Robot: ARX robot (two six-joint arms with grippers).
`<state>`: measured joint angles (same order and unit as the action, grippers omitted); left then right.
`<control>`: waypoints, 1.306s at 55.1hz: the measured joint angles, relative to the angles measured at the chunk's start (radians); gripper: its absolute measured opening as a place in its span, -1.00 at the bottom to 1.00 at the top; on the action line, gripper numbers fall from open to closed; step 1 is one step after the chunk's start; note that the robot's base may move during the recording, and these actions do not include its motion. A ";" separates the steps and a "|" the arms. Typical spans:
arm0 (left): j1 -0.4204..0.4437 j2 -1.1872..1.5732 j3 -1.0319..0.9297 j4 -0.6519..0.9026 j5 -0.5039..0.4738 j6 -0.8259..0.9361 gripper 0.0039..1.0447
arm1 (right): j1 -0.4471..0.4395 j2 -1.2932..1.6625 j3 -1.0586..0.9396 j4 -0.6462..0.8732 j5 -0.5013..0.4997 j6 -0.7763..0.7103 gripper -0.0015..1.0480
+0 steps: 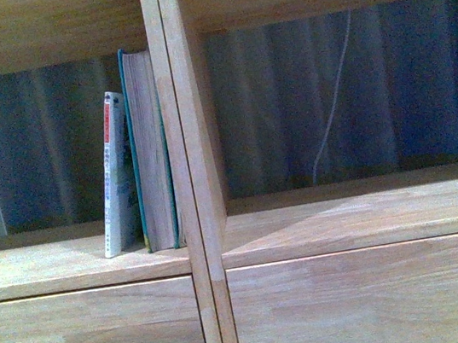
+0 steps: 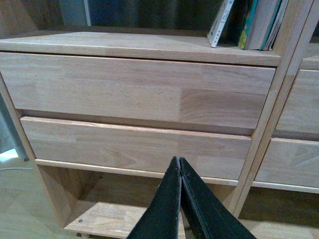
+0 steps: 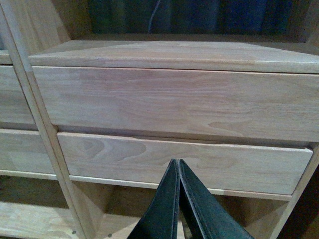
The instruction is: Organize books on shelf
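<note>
In the front view two books stand in the left compartment of the light wood shelf [image 1: 79, 261]. The thick teal-green book [image 1: 149, 149] is upright against the central divider, cream page edges facing out. The thinner white paperback [image 1: 115, 175] leans against its left side. Both show again in the left wrist view, teal book [image 2: 259, 22] and white paperback [image 2: 221, 24], high above my left gripper [image 2: 179, 160], which is shut and empty in front of the lower left drawer front. My right gripper [image 3: 177, 162] is shut and empty before the lower right drawer front.
Central uprights [image 1: 191, 177] split the bookcase into two halves. The right compartment [image 1: 365, 216] holds no books; a thin white cable [image 1: 334, 95] hangs against a dark blue backdrop behind it. Drawer fronts [image 2: 134, 89] [image 3: 174, 99] sit below; open bottom compartments lie under them.
</note>
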<state>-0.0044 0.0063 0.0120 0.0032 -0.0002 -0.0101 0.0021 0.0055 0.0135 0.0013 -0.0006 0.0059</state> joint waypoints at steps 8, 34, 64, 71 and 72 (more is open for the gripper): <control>0.000 0.000 0.000 0.000 0.000 0.000 -0.92 | 0.000 0.000 0.000 0.000 0.000 -0.002 -0.84; 0.000 0.000 0.000 0.000 0.000 0.000 0.64 | 0.000 0.000 0.000 0.000 0.000 -0.002 0.65; 0.000 0.000 0.000 0.000 0.000 0.002 0.86 | 0.000 0.000 0.000 0.000 0.000 -0.002 0.86; 0.000 0.000 0.000 0.000 0.000 0.002 0.86 | 0.000 0.000 0.000 0.000 0.000 -0.002 0.86; 0.000 0.000 0.000 0.000 0.000 0.002 0.86 | 0.000 0.000 0.000 0.000 0.000 -0.002 0.86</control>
<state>-0.0044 0.0063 0.0120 0.0032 -0.0002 -0.0082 0.0021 0.0055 0.0135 0.0013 -0.0006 0.0040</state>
